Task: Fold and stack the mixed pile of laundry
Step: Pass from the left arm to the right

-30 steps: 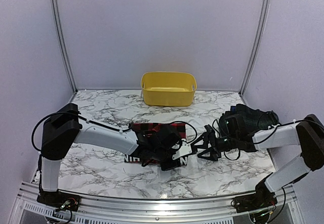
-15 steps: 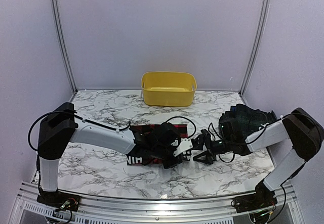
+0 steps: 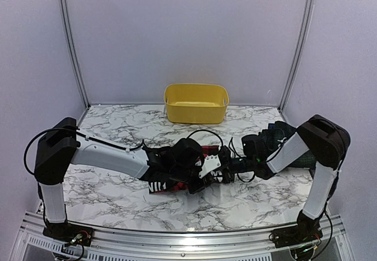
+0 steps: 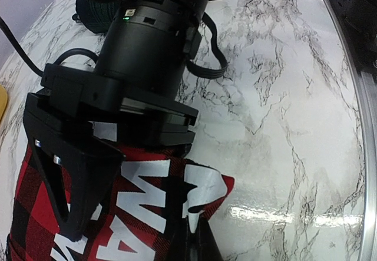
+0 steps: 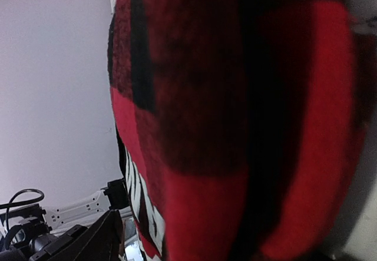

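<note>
Left arm [image 3: 112,155] stretched low across table [image 3: 118,131] | left gripper [image 4: 194,242] pinched together on red-and-black checked garment [image 4: 147,214], centre front | right arm [image 3: 288,148] bent inward | right gripper [image 3: 222,169] against same garment, finger spread unclear

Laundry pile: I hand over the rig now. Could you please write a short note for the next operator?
Left gripper: jaws shut on the edge of the red-and-black checked garment.
Right gripper: jaws apart at the same garment; as far as I can see, no grip yet.
The checked garment lies in the middle of the table, in front of the yellow tub. The dark tartan garment lies folded at the table's right side. I cannot make out a plain navy piece.
Done: no finished stack shows.
Left: fold the checked garment, then stack it.
</note>
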You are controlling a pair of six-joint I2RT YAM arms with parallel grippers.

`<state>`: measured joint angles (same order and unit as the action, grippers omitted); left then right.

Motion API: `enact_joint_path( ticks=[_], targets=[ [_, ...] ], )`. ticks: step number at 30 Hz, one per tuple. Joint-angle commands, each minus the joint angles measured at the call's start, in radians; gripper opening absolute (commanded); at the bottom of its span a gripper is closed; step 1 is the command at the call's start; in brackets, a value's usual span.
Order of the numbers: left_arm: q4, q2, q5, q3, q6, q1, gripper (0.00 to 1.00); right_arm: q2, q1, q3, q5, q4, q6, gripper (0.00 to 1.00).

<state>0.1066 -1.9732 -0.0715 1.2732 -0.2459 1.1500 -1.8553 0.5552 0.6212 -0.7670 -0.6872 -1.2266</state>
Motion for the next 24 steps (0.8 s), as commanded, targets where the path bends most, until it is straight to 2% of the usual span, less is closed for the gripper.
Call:
enact_joint_path(
  ticks=[1, 5, 8, 10, 11, 12, 14, 15, 16, 17, 24],
  targets=[
    [0.047, 0.056, -0.019, -0.018, 0.005, -0.001, 0.0, -0.057, 0.012, 0.048, 0.031, -0.032, -0.034, 0.64],
    [0.062, 0.061, 0.004, -0.034, 0.006, -0.001, 0.0, -0.077, 0.018, 0.078, 0.034, 0.008, -0.017, 0.43],
    [0.072, 0.068, 0.016, -0.033, 0.025, -0.001, 0.0, -0.07, 0.018, 0.101, 0.048, 0.082, 0.029, 0.19],
    [0.064, 0.078, 0.043, -0.028, 0.065, -0.006, 0.1, -0.044, 0.018, 0.127, 0.063, 0.188, 0.106, 0.01],
    [0.062, 0.088, 0.05, -0.031, 0.094, -0.015, 0.2, -0.027, 0.018, 0.142, 0.074, 0.255, 0.142, 0.0],
    [0.063, 0.101, 0.056, -0.039, 0.134, -0.026, 0.35, -0.004, 0.018, 0.163, 0.082, 0.315, 0.182, 0.0],
    [0.059, 0.139, 0.066, -0.064, 0.219, -0.053, 0.58, 0.041, 0.018, 0.188, 0.103, 0.447, 0.252, 0.0],
    [0.055, 0.163, 0.099, -0.082, 0.268, -0.067, 0.77, 0.066, 0.017, 0.2, 0.114, 0.506, 0.287, 0.0],
    [0.052, 0.191, 0.131, -0.105, 0.306, -0.079, 0.92, 0.088, 0.017, 0.214, 0.13, 0.575, 0.321, 0.0],
    [0.053, 0.221, 0.159, -0.136, 0.34, -0.091, 0.98, 0.112, 0.017, 0.228, 0.149, 0.638, 0.359, 0.0],
    [0.07, 0.398, 0.231, -0.345, 0.656, -0.211, 0.99, 0.253, 0.009, 0.342, 0.32, 1.093, 0.591, 0.0]
  ],
)
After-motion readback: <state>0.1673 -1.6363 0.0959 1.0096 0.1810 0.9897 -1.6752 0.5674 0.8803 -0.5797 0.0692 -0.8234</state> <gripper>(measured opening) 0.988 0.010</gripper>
